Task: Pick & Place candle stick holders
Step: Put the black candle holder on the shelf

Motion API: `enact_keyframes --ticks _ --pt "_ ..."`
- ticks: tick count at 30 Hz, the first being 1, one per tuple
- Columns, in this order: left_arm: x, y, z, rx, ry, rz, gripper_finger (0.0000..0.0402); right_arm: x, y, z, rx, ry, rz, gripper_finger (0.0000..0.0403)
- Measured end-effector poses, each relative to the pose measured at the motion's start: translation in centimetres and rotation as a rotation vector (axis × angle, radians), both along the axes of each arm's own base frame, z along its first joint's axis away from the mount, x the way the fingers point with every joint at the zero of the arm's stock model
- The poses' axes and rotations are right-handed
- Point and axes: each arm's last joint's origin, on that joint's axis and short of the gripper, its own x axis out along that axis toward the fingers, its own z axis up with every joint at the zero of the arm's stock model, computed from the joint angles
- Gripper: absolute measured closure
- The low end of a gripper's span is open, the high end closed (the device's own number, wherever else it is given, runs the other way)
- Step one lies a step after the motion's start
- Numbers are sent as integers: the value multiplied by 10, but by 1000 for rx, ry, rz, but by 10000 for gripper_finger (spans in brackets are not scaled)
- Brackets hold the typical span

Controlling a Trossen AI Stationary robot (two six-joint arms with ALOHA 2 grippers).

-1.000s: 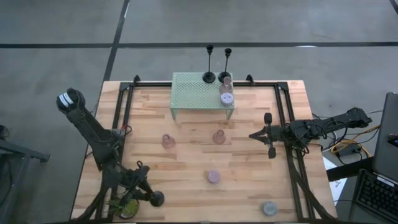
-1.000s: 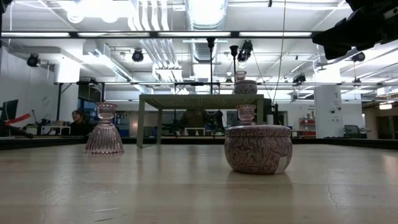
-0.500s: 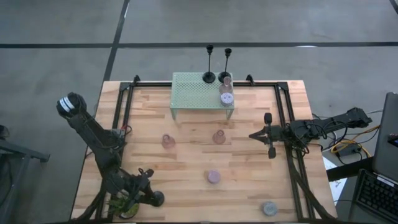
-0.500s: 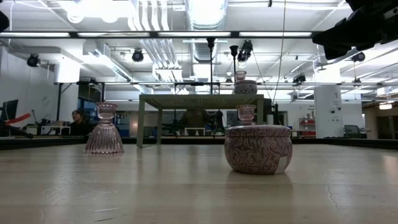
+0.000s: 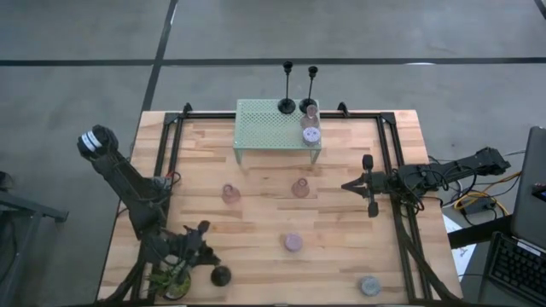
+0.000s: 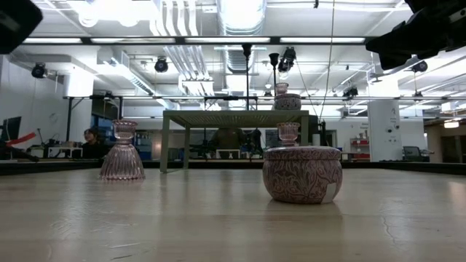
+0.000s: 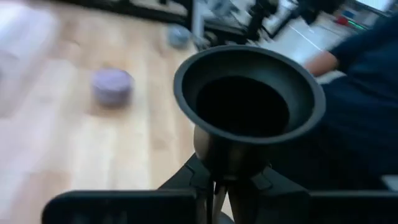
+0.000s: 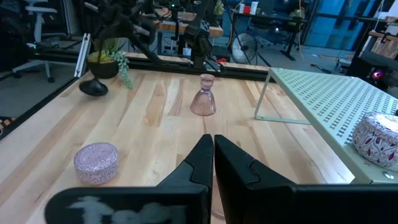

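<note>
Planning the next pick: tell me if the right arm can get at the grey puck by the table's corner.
Probably yes. The right gripper sits shut, with only bare wood between it and the grey puck; it must open first.

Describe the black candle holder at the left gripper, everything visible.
The black candle holder is matte and dark all over, with a flared, hollow round end narrowing to a thin neck. The left gripper has its fingers shut on that neck. From above, it lies near the table's front-left corner, beside the potted plant. It is held clear of the wood.
</note>
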Motion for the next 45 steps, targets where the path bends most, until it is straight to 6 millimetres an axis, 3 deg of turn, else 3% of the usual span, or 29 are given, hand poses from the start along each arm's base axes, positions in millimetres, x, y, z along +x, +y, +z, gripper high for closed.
enact_keyframes --ticks 9,14,19,25,30,33,39,45 --pt "12 12 23 138 -161 396 377 0 0 0 0 0 0 394" --pt "33 24 54 270 -220 538 375 0 0 0 0 0 0 394" --pt "62 53 87 375 -242 688 363 0 0 0 0 0 0 394" --pt "91 110 123 399 -254 930 378 0 0 0 0 0 0 394" --pt "107 166 149 343 -327 926 372 0 0 0 0 0 0 394" --pt "108 202 157 288 -351 1009 365 0 0 0 0 0 0 394" --pt "99 270 159 275 -363 1148 378 0 0 0 0 0 0 394" --pt "105 319 139 240 -301 1229 364 0 0 0 0 0 0 394"
